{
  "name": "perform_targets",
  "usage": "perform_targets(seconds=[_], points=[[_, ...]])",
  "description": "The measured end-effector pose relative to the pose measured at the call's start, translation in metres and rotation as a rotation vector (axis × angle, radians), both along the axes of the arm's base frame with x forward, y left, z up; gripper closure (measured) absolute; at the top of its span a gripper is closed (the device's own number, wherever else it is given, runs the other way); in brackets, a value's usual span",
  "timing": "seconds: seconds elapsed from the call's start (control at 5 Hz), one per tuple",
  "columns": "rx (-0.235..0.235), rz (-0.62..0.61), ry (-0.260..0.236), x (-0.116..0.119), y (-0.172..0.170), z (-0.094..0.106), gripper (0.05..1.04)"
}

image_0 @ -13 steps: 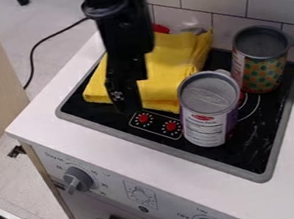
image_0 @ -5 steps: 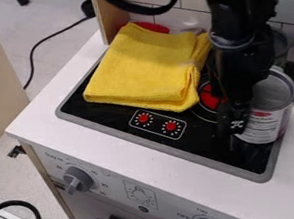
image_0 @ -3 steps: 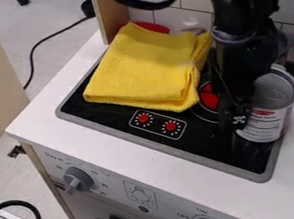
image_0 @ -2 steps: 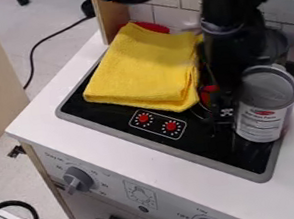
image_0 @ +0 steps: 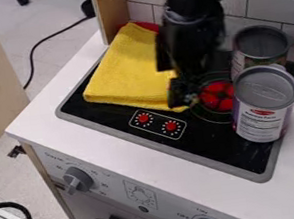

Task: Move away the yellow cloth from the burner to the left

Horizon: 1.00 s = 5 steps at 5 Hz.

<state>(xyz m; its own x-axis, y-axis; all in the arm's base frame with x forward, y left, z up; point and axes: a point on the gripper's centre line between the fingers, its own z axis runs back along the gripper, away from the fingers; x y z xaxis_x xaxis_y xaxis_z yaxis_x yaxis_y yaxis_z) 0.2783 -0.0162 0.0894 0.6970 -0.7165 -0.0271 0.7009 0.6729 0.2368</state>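
As I look down at the toy stove, the black arm (image_0: pixel 193 25) comes in from the top edge and hangs over the middle of the black cooktop (image_0: pixel 129 129), with its tool (image_0: pixel 183 98) low by the right-hand edge of the yellow cloth (image_0: pixel 122 74). I can't tell whether the tool is clenched or released, or whether it touches the cloth. The cloth itself lies folded flat over the left part of the cooktop, its right side partly hidden from me behind the arm.

Just right of the tool I can see a round burner (image_0: pixel 217 97) with a red middle, and nearer me, a little panel (image_0: pixel 157 124) with two red dials. Over on the right side stand two upright cans: one with a pale label (image_0: pixel 260 107) in front, and a patterned one (image_0: pixel 261 47) behind it, partly covered by the first from where I stand. Something red (image_0: pixel 148 26) sits behind the cloth, near the tiled wall (image_0: pixel 268 8). The cooktop is set into a white surface (image_0: pixel 101 147), and a grey knob (image_0: pixel 77 179) sticks out of the stove front below.
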Motion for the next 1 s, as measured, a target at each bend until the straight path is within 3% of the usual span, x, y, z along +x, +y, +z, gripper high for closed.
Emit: perform_targets(seconds=[0.2,0.4,0.6,0.8,1.0], points=[[-0.089,0.242,-0.066,0.007,0.033,0.015,0.085],[-0.139,0.502,-0.175,0.021,0.068,0.03,0.085],[-0.122,0.743,-0.165,0.031,0.095,0.021,0.085],[-0.095,0.994,-0.256,0.034,0.117,0.019,0.085],[-0.124,1.217,-0.319,0.039,0.139,0.025,0.085]])
